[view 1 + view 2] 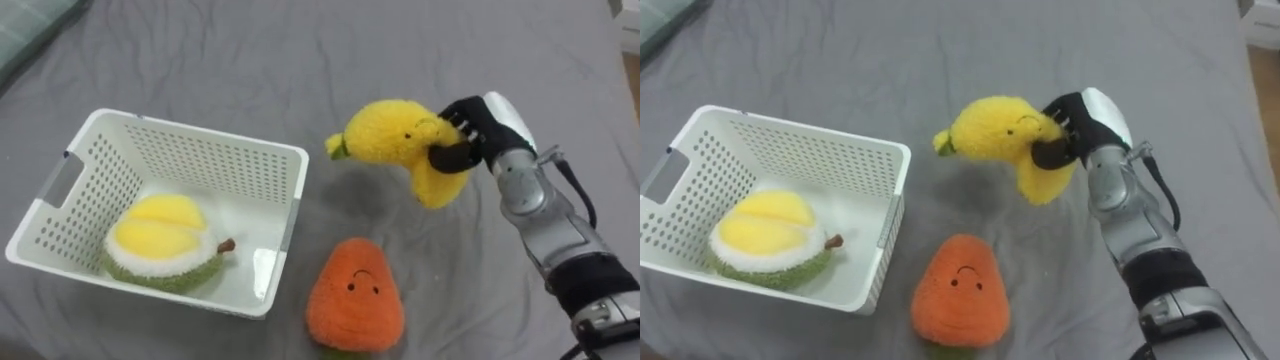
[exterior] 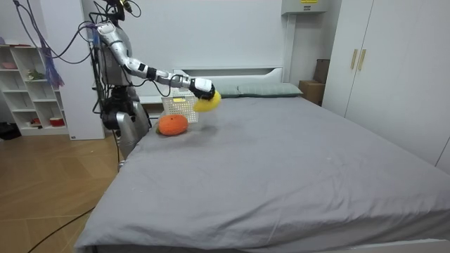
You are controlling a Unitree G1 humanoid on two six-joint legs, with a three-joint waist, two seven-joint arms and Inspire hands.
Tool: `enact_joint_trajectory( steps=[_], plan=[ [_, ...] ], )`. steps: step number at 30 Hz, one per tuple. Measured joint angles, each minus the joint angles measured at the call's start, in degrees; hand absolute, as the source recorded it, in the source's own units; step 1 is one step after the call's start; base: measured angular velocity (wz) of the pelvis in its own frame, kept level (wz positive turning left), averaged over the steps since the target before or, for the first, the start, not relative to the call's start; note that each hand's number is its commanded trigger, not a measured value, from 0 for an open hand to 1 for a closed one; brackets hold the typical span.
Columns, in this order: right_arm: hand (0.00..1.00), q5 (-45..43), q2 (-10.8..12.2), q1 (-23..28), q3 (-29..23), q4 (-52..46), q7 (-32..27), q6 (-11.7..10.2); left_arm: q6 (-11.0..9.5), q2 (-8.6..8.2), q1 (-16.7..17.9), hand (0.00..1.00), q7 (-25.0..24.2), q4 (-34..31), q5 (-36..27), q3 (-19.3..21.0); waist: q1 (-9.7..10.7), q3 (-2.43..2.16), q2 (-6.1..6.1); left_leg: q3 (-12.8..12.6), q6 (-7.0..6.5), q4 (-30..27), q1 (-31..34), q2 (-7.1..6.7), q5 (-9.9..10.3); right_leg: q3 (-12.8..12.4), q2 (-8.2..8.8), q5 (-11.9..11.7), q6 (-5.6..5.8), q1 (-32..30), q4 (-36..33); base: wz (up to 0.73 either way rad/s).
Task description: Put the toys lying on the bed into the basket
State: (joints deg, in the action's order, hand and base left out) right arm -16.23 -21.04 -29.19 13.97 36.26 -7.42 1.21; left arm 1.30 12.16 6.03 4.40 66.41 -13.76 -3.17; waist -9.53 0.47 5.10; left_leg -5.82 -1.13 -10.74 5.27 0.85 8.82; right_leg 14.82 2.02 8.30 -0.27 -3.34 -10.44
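Observation:
My right hand [image 1: 472, 132] [image 1: 1072, 124] [image 2: 204, 88] is shut on a yellow plush toy [image 1: 400, 140] [image 1: 1008, 135] [image 2: 209, 102] and holds it lifted above the grey bed [image 1: 420, 40], to the right of the white basket [image 1: 190, 165] [image 1: 790, 160] [image 2: 178, 105]. A yellow-and-green durian plush [image 1: 165, 243] [image 1: 768, 240] lies inside the basket. An orange plush with a face [image 1: 355, 297] [image 1: 960, 292] [image 2: 172, 124] sits on the bed just right of the basket's near corner, below the lifted toy.
In the room view the robot stands at the bed's side by the room view's left, arm stretched over the bed. A white shelf [image 2: 31, 88] stands behind it; wardrobes [image 2: 365, 63] line the room view's right. The bed spreads wide and flat beyond the toys.

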Motion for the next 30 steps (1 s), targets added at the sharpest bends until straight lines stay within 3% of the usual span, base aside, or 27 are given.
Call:
enact_joint_trajectory(
  steps=[5,10,16,20,26,30],
  plan=[
    [1.00,-0.08,-0.13,1.37,-1.67,-13.04,0.14,0.14,0.02,-0.16,2.21,0.00,0.00,-0.24,1.06,2.43,1.34,-0.28,-0.54,0.69,-0.02,0.11,-2.13,-0.25,0.02,0.22,0.07,0.01,-0.03,2.64,0.67,0.04],
    [1.00,-0.94,-0.13,2.24,-2.80,-23.63,0.12,0.12,0.02,-0.52,3.61,0.00,0.06,-1.23,1.27,2.65,1.70,-0.57,-1.93,1.26,-0.12,0.52,-4.01,-0.69,0.00,0.94,0.41,0.21,0.25,4.52,0.73,0.06],
    [1.00,0.50,-0.12,2.85,-2.76,-33.91,1.02,0.14,0.04,-0.58,4.48,0.00,0.46,-2.06,4.72,3.71,1.29,-0.54,-1.86,1.36,-0.18,1.29,-4.62,-0.73,-0.07,0.54,0.29,0.34,0.41,4.92,0.86,0.02],
    [1.00,2.00,0.28,2.86,-1.73,-35.77,2.18,0.38,0.05,-0.77,4.59,0.00,0.61,-2.56,4.78,4.52,1.05,-0.49,-1.64,1.60,-0.17,2.13,-5.43,-0.74,-0.06,0.97,0.32,0.46,0.61,5.77,0.89,0.03],
    [1.00,-1.31,2.11,3.00,-1.13,-37.15,6.76,4.11,0.92,-2.63,4.39,0.00,0.51,-3.78,7.25,4.95,0.01,-0.38,-1.44,2.94,-0.19,2.32,-5.46,-1.00,-0.05,1.71,0.39,0.53,0.73,6.10,0.99,0.08],
    [1.00,-4.20,2.98,2.99,1.00,-37.89,8.37,6.47,1.41,-2.72,3.93,0.00,0.25,-4.05,8.86,5.20,-2.16,-0.44,-1.29,3.58,-0.21,2.21,-5.51,-1.18,-0.07,2.66,0.58,0.57,0.79,6.21,0.92,0.07]
  ],
)
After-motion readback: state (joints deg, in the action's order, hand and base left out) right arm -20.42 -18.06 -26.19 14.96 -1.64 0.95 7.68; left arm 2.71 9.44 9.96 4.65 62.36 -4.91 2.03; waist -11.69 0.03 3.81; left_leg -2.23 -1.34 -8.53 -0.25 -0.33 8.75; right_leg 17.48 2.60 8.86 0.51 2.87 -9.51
